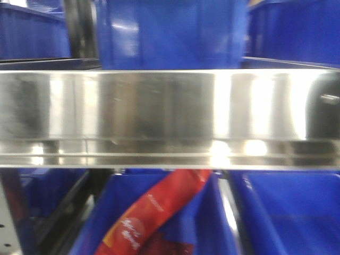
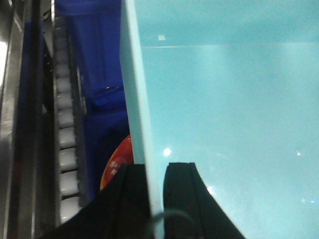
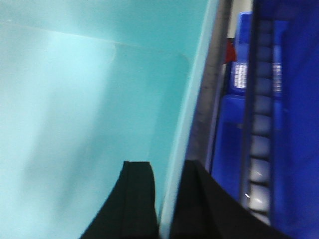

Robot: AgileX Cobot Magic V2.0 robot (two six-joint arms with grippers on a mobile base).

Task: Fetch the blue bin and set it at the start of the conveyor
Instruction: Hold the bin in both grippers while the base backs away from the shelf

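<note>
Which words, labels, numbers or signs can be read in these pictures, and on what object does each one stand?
Red packet, front view: white lettering, too blurred to read.
Red-orange item beside the blue bin, left wrist view: white marks, unreadable.
Blue bin: no text visible.
Dark blue crates and steel shelf rail: no text visible.

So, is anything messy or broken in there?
Nothing looks broken or spilled. The only odd thing is a red packet lying slanted in a dark blue crate below the steel rail. The bin looks clean inside, with the left tool and right tool each pinching a wall.
</note>
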